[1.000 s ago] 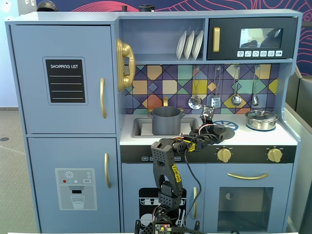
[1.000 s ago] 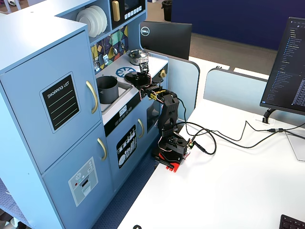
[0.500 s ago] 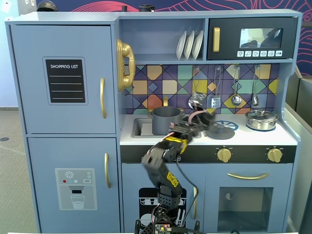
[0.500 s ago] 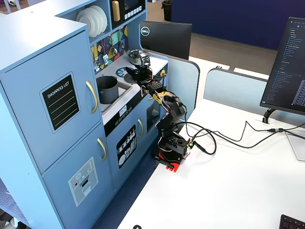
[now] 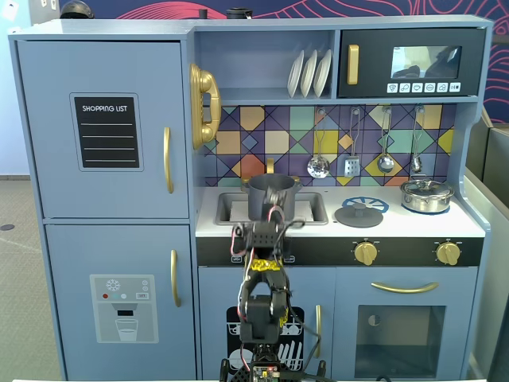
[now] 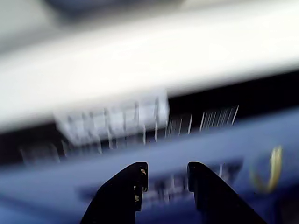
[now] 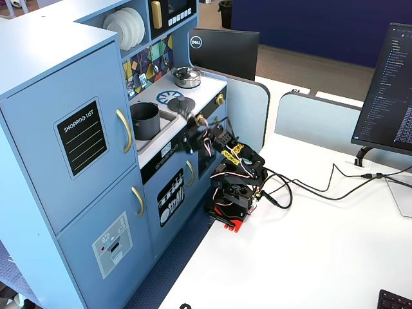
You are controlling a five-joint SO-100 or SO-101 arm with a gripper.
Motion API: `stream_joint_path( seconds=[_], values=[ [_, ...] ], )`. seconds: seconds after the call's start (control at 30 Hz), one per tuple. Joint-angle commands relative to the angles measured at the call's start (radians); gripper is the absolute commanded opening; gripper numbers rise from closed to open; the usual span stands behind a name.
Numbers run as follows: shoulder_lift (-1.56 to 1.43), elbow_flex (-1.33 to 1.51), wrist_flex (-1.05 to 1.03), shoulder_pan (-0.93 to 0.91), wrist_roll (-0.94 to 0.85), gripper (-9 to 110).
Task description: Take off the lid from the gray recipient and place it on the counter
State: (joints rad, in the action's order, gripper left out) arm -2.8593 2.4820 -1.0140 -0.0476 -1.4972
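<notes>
The dark gray lid [image 5: 359, 215] lies flat on the white counter [image 5: 465, 224], partly over the blue-and-white burner mark, its knob up. The gray recipient [image 5: 270, 196] stands uncovered in the sink, also seen from the side [image 7: 145, 120]. My gripper [image 5: 267, 229] hangs in front of the counter's front edge, below the recipient and to the left of the lid, touching neither. In the blurred wrist view the gripper [image 6: 167, 169] is open, with a gap and nothing between its black fingers [image 6: 138, 173].
A shiny silver pot [image 5: 427, 195] with its own lid stands at the counter's right end. Utensils [image 5: 318, 165] hang on the tiled back wall. Gold knobs [image 5: 366, 253] stick out of the front panel. The arm's base [image 7: 228, 205] sits on a white desk with cables.
The arm has drawn back from the lid and folded down in front of the kitchen. The lid stays on the counter where it was left.
</notes>
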Motion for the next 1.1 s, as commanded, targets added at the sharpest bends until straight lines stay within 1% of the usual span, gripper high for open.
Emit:
stream_joint_path(
  seconds=[0.0, 0.17, 0.37, 0.5, 0.7, 0.87, 1.07],
  values=[
    [-0.089, 0.176, -0.015, 0.041, -0.055, 0],
    [-0.169, 0.351, -0.038, 0.057, -0.04, 0],
    [-0.265, 0.462, -0.192, 0.06, -0.06, 0],
    [-0.308, 0.506, -0.255, 0.067, -0.054, 0],
    [-0.318, 0.518, -0.357, 0.075, -0.057, 0],
    [-0.319, 0.52, -0.497, 0.083, -0.087, 2],
    [-0.319, 0.52, -0.517, 0.084, -0.04, 3]
  ],
)
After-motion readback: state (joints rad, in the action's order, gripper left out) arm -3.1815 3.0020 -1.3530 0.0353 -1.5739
